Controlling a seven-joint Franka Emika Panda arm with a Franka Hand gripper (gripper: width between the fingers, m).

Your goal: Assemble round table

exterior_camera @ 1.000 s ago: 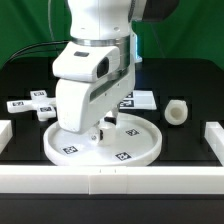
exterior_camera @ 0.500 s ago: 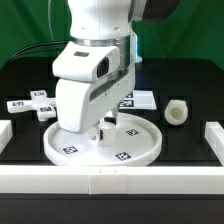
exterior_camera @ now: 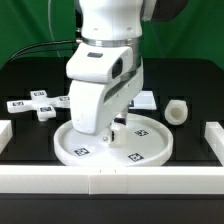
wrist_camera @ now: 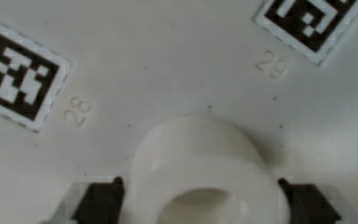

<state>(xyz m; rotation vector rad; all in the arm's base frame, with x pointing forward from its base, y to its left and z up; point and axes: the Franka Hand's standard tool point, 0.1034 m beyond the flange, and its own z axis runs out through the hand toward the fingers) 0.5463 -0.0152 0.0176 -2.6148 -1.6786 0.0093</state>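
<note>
Black matte tabletop, wide, filling most of the exterior view. Plain green backdrop behind it, seen at both upper corners. Thin black cable crossing the green at the exterior view's left. White border blocks on the tabletop's edges: long front block with a seam near its middle, left block, right block. Marker board flat on the tabletop, mostly hidden. Light even and soft, with short, faint shadows.
</note>
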